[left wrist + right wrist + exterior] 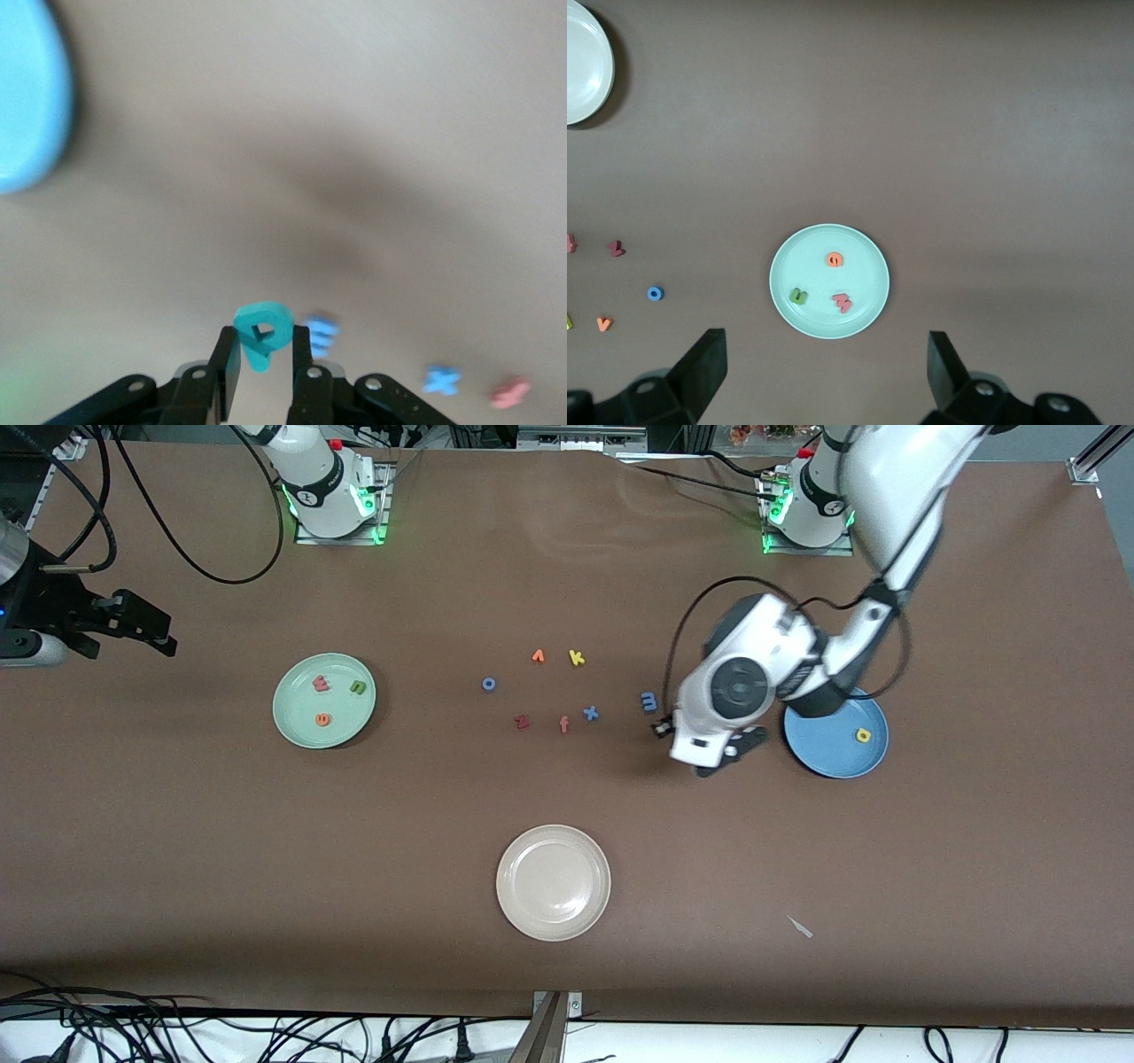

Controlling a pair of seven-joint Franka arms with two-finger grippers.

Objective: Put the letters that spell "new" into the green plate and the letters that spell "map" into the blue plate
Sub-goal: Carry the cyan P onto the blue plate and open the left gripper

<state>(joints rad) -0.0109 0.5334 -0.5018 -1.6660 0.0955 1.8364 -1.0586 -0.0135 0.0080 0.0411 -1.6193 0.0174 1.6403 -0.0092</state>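
The green plate (324,701) already holds my three letters: the red w (321,683), the green n (357,686) and the orange e (323,719). The blue plate (836,735) holds only the yellow a (863,735). The blue m (649,701) lies on the table among the spare letters. My left gripper (266,354) hangs over bare table between that m and the blue plate, clenched on the teal p (262,329). My right gripper (826,365) waits high above the green plate, jaws spread and empty.
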